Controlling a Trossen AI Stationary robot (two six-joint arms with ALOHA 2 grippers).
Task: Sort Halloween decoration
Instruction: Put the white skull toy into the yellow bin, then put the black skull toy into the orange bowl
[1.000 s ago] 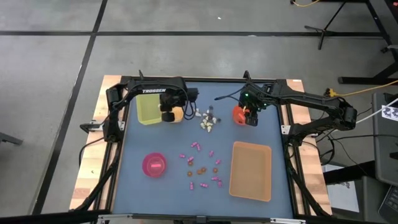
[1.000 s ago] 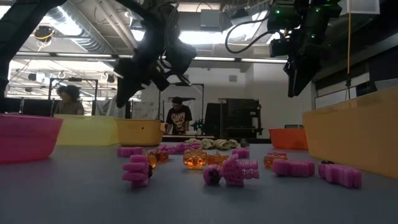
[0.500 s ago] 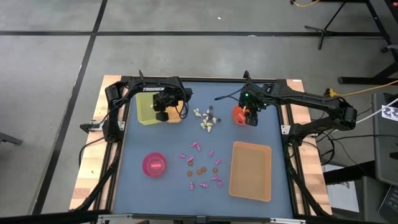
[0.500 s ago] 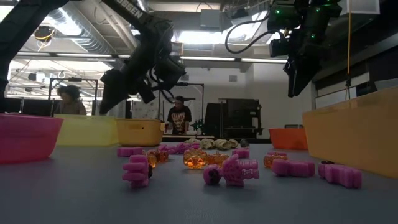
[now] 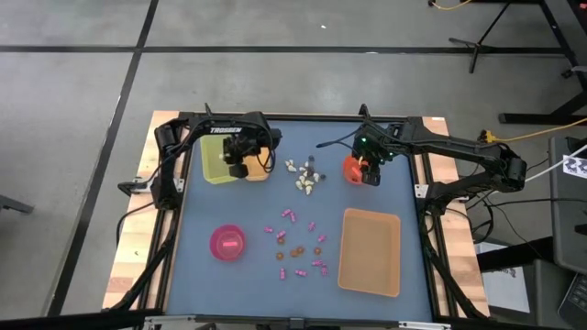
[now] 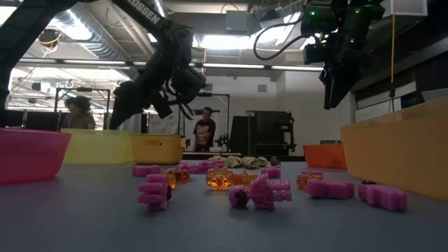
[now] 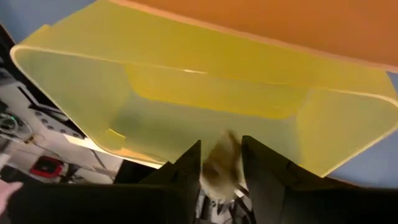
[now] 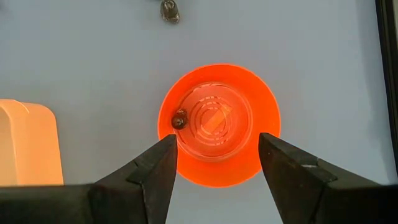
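Observation:
My left gripper (image 5: 237, 165) hangs over the yellow-green tray (image 5: 217, 161) at the far left and is shut on a cream-white trinket (image 7: 221, 163). My right gripper (image 5: 368, 172) is open above the red-orange bowl (image 8: 217, 124), its fingers either side of it and apart from it. One dark grey trinket (image 8: 180, 119) lies in that bowl. Cream trinkets (image 5: 303, 176) and dark grey ones (image 5: 313, 168) lie in a small heap at the table's far middle. Magenta trinkets (image 5: 288, 215) and orange-brown ones (image 5: 295, 249) are scattered nearer, on the table. My left gripper pinches the cream-white trinket (image 7: 222, 155) between its two fingers (image 7: 186, 169). It comes from above, slanting toward the table's left. The trinket is lifted clear, above the inside of the yellow-green tray (image 7: 205, 93). Which part of it the fingers have is too blurred to tell.
An orange tray (image 5: 260, 169) stands right beside the yellow-green one. A pink bowl (image 5: 227, 243) sits near left, a large tan tray (image 5: 370, 250) near right. A dark grey trinket (image 8: 169, 10) lies left of the red-orange bowl. People stand in the room behind (image 6: 204, 133).
My left gripper has gone toward the table's left edge, from over the orange tray to over the yellow-green tray, tipping more toward the left as it went.

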